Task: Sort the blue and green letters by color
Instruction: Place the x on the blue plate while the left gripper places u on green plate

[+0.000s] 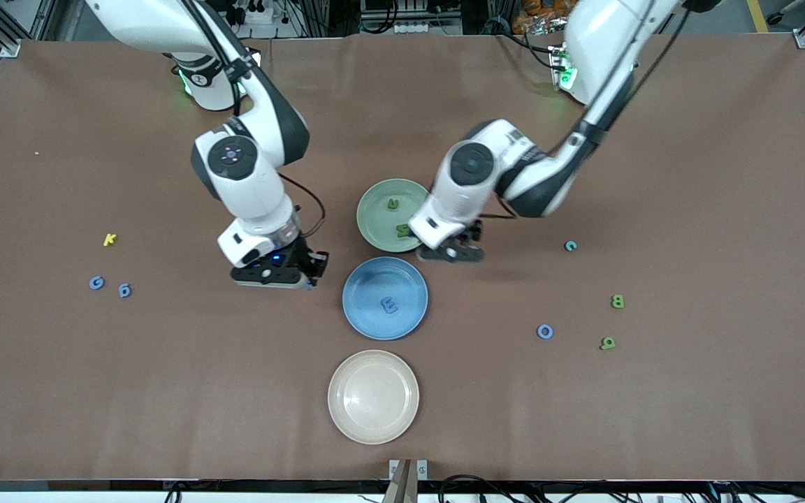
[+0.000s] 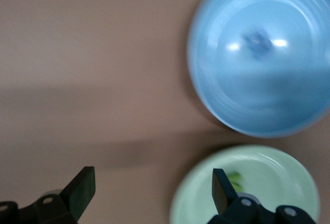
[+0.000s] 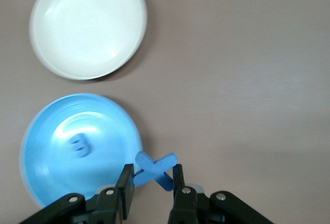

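My right pincer [image 3: 150,182] grips the blue X [image 3: 154,169] beside the blue plate [image 1: 357,314] at its 9 o'clock, ready to drop it in with the E [image 1: 389,304]. My left pincer [image 2: 149,190] is wide open, empty, over the green plate [image 1: 374,227] edge, at 4 o'clock.

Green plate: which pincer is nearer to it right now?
Left. The left pincer hangs open at the green plate's rim; the right pincer, shut on a blue X, is beside the blue plate.
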### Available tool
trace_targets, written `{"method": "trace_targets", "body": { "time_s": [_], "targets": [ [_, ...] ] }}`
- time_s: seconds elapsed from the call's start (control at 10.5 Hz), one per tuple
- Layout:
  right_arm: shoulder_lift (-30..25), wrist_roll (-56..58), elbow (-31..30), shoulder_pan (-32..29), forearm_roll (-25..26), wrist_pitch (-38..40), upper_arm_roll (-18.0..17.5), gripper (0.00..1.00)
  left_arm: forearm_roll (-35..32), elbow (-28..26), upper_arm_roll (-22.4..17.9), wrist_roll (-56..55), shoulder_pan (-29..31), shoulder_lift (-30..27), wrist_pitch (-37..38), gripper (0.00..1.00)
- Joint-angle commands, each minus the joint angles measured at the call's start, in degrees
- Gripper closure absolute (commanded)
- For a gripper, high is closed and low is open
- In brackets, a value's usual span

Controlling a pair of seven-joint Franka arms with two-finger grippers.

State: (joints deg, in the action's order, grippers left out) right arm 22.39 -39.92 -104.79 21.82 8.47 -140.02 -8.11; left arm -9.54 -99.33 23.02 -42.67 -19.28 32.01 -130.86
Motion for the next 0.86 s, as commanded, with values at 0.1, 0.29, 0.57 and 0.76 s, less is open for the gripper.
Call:
{"method": "trace_targets", "body": {
  "time_s": [0.1, 0.29, 0.57, 0.76],
  "targets": [
    [13.53, -2.09, 13.97, 7.87, 0.05, 0.63, 0.28, 1.00, -0.13, -1.84, 0.71, 17.68, 15.56, -1.86, 1.92, 0.00],
    [17.50, -2.09, 17.76, 8.86, 0.14, 0.11, 0.37, 0.96, -1.43, -1.57, 0.45, 19.37, 19.27, -1.34, 1.92, 0.02],
    [17.69, -5.08, 17.86, 9.13, 3.21, 0.19, 0.46, 0.28, -13.48, 1.58, 0.62, 31.54, 26.74, 2.51, 1.22, 0.03],
    [17.17, -4.99, 17.86, 8.07, 3.13, 0.63, 0.98, 0.00, -13.75, 1.94, 0.62, 39.38, 29.99, 3.84, -1.31, 0.06]
  ]
}}
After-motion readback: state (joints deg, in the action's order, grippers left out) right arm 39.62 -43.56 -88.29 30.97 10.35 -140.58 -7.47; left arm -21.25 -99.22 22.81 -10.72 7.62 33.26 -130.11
